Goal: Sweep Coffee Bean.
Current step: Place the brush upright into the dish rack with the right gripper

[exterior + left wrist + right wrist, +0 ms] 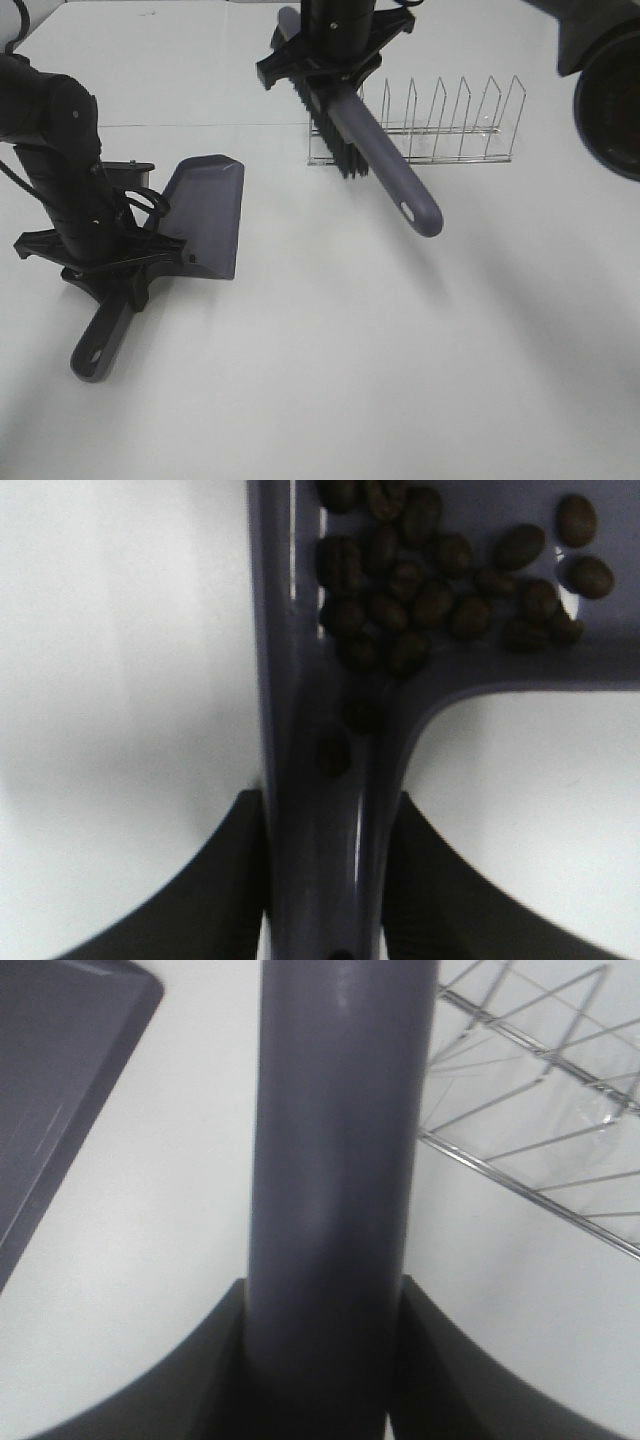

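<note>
Two arms work over a plain white bench that fills nearly the whole high view; a thin seam crosses it towards the back, and a dark rounded piece of equipment juts in at the far right corner; a wire rack stands at the back of the bench, right of the middle. On the left side, the left fingers are closed tight on the handle of the grey dustpan, one finger pressed to each side of it; the handle's end points towards the near edge. The coffee bean cluster lies inside the dustpan, heaped at the handle end of the pan, with two beans in the handle's channel just beyond the fingers. The right fingers clamp the grey brush across its handle, no gap showing; the brush slants in front of the rack, black bristles just beside the wires; the bristles are clear of the bench.
</note>
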`<action>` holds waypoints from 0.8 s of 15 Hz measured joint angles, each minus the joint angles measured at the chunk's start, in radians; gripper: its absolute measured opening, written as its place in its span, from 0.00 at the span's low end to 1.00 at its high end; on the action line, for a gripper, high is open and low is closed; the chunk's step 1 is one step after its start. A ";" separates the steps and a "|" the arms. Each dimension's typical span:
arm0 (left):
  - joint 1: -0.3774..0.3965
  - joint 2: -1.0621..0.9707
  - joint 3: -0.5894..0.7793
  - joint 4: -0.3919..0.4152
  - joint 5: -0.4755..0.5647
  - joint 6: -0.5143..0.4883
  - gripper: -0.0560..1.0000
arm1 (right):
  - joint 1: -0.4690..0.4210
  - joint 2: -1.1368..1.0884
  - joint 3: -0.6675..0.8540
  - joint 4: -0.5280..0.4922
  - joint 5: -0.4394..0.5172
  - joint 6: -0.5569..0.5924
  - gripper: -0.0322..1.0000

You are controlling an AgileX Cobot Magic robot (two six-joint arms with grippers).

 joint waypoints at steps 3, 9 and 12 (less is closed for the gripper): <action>0.000 0.000 0.000 0.000 0.000 0.000 0.31 | -0.074 -0.085 0.066 0.001 0.000 -0.001 0.31; 0.000 0.000 0.000 0.000 0.000 0.004 0.31 | -0.316 -0.247 0.247 0.017 0.001 -0.002 0.31; 0.000 0.000 0.000 0.000 0.000 0.004 0.31 | -0.415 -0.259 0.316 0.096 -0.001 -0.029 0.31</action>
